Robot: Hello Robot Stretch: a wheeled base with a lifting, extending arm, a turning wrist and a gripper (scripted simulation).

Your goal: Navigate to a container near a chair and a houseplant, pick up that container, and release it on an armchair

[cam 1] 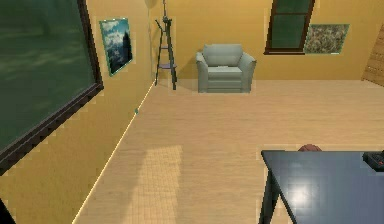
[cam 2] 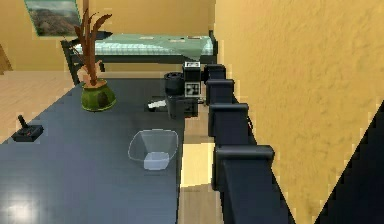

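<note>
The container [cam 2: 153, 150] is reached yet unlifted on the surface [cam 2: 70, 170], whether the gripper [cam 2: 160, 102] holds anything cannot be told, and the armchair [cam 1: 225, 68] release is left undone

We're inside a home here, a furnished room with a yellow wall [cam 1: 240, 25] and a pale wooden floor [cam 1: 200, 130]. There's a grey-green armchair [cam 1: 225, 70] at the far end, a framed picture [cam 1: 117, 44] hanging, a dark-framed window [cam 1: 292, 25], and a bed [cam 2: 150, 45] beyond a worktop [cam 2: 60, 160] carrying a potted houseplant [cam 2: 95, 75].
</note>
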